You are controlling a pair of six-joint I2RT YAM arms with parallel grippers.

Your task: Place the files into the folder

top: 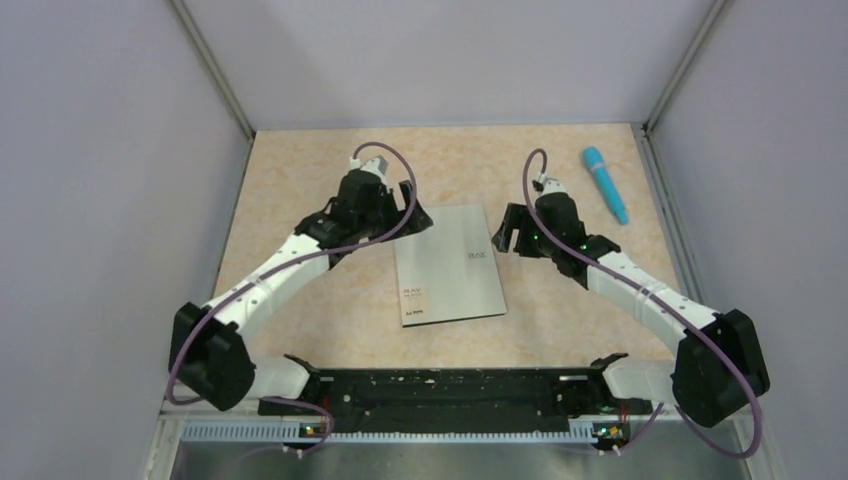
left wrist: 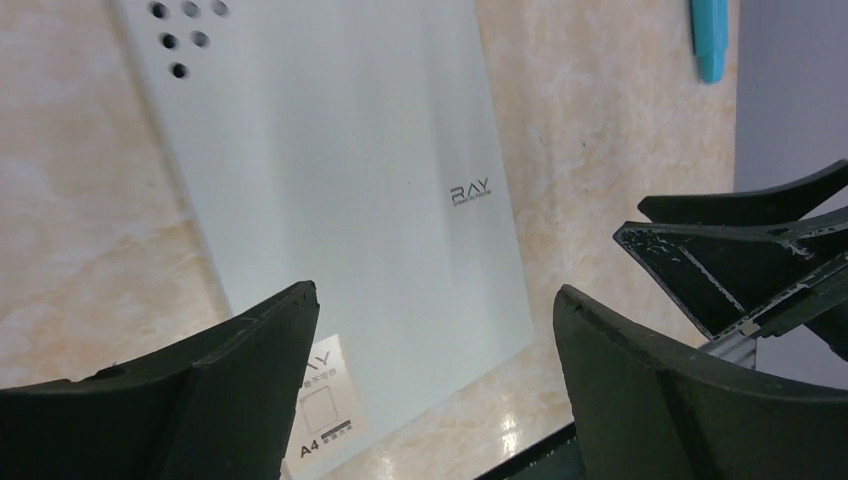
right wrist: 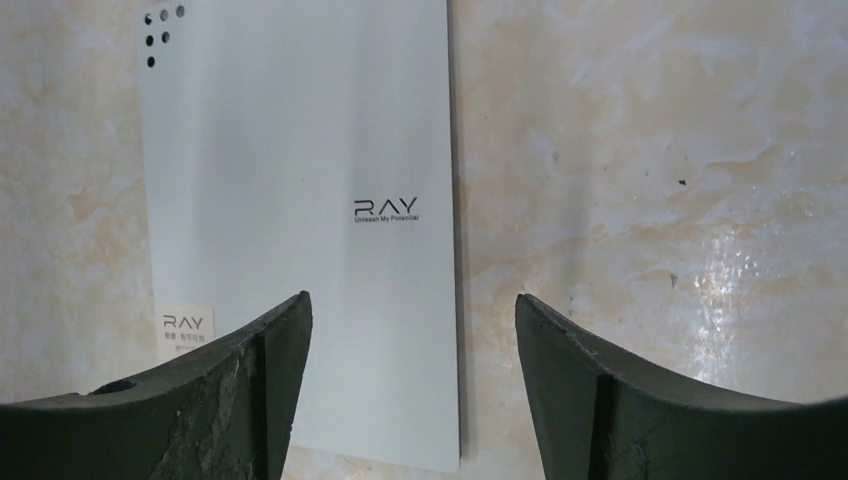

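Observation:
The grey folder (top: 448,265) lies closed and flat in the middle of the table, with small dark printed marks on its cover. It also shows in the left wrist view (left wrist: 340,190) and the right wrist view (right wrist: 300,200). No white sheets are in view. My left gripper (top: 420,216) hovers at the folder's far left corner, open and empty (left wrist: 435,320). My right gripper (top: 506,233) hovers just beyond the folder's far right edge, open and empty (right wrist: 412,320).
A blue pen-like tool (top: 606,184) lies at the far right of the table, also seen in the left wrist view (left wrist: 709,38). Grey walls enclose the table on three sides. The black arm base rail (top: 440,390) runs along the near edge.

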